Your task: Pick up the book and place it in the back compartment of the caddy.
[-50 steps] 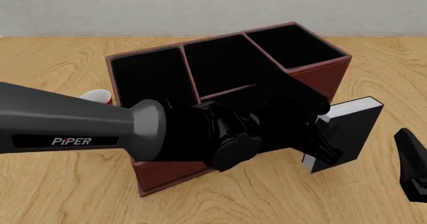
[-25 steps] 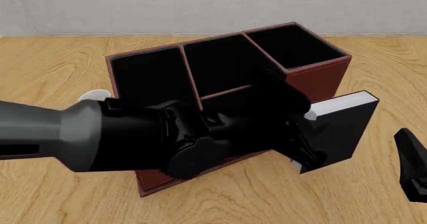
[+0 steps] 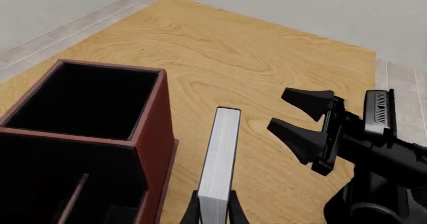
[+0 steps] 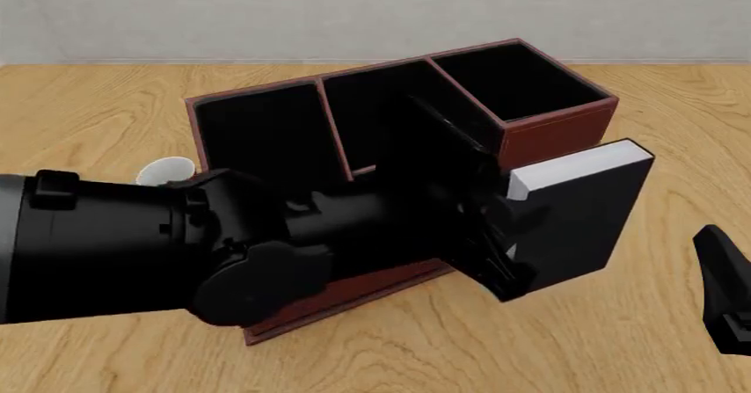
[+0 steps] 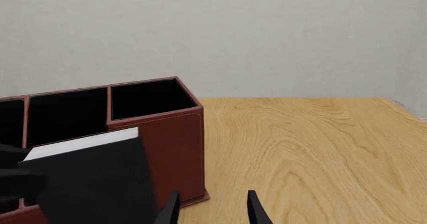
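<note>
Your left end effector (image 4: 499, 252) grips the book (image 4: 575, 217) by its left edge, holding it off the tabletop (image 4: 94, 112), just right of the caddy (image 4: 551, 134). Farther right, your right end effector (image 5: 210, 209) hangs released, empty.

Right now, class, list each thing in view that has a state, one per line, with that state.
book: held upright off the table, beside the caddy
caddy: standing, visible cells hold nothing
left pincer: shut on the book
right pincer: open, holding nothing
mug: mostly hidden behind the left arm
</note>
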Robot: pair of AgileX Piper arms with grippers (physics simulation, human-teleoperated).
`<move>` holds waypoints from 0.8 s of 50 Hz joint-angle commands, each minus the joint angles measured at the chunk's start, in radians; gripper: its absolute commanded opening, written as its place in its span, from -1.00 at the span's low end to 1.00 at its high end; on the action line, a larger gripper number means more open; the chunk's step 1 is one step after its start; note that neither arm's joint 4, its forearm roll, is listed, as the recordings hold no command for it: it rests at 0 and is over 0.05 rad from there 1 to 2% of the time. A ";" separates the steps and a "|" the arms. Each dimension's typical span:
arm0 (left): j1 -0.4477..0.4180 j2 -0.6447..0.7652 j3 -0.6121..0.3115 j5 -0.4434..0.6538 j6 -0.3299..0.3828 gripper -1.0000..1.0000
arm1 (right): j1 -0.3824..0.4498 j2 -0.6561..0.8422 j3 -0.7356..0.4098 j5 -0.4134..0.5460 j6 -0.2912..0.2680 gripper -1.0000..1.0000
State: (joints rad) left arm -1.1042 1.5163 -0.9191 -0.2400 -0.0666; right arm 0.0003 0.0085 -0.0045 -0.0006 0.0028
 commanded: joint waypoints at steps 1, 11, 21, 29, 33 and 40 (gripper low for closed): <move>-0.008 -0.101 0.004 0.049 0.051 -1.00 | 0.000 0.000 0.000 0.000 0.000 1.00; -0.014 -0.152 -0.044 0.143 0.091 -1.00 | 0.000 0.000 0.000 0.000 0.000 1.00; 0.014 -0.195 -0.064 0.177 0.099 -1.00 | 0.000 0.000 0.000 0.000 0.000 1.00; 0.029 -0.252 -0.105 0.257 0.119 -1.00 | 0.000 0.000 0.000 0.000 0.000 1.00; 0.045 -0.286 -0.122 0.293 0.117 -1.00 | 0.000 0.000 0.000 0.000 0.000 1.00; 0.063 -0.324 -0.135 0.326 0.119 -1.00 | 0.000 0.000 0.000 0.000 0.000 1.00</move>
State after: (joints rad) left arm -1.0629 1.2558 -1.0142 0.0286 0.0244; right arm 0.0002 0.0084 -0.0045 -0.0006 0.0028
